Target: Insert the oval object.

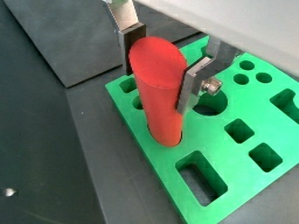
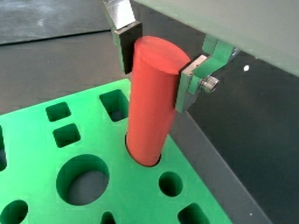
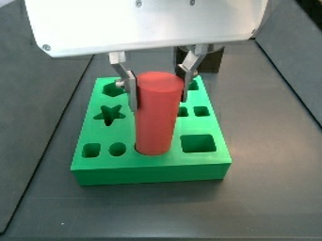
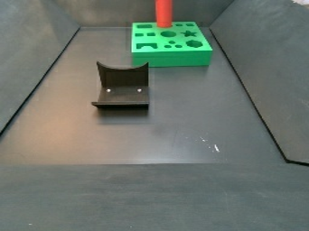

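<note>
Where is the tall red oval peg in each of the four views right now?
Wrist view: tall red oval peg, centre, between the end effector fingers.
Wrist view: peg, centre, foot in a hole.
Side view: peg, centre.
Side view: peg, top edge, mostly cropped.
Shared landmark: green block with shaped holes.

Smooth red oval object (image 3: 153, 113), upright, lower end in green block (image 3: 151, 160), end effector (image 3: 153, 83) astride.

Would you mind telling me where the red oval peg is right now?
The red oval peg stands upright in a hole of the green block, between the fingers of the gripper; in a side view, the block sits at the far end of the floor.
</note>
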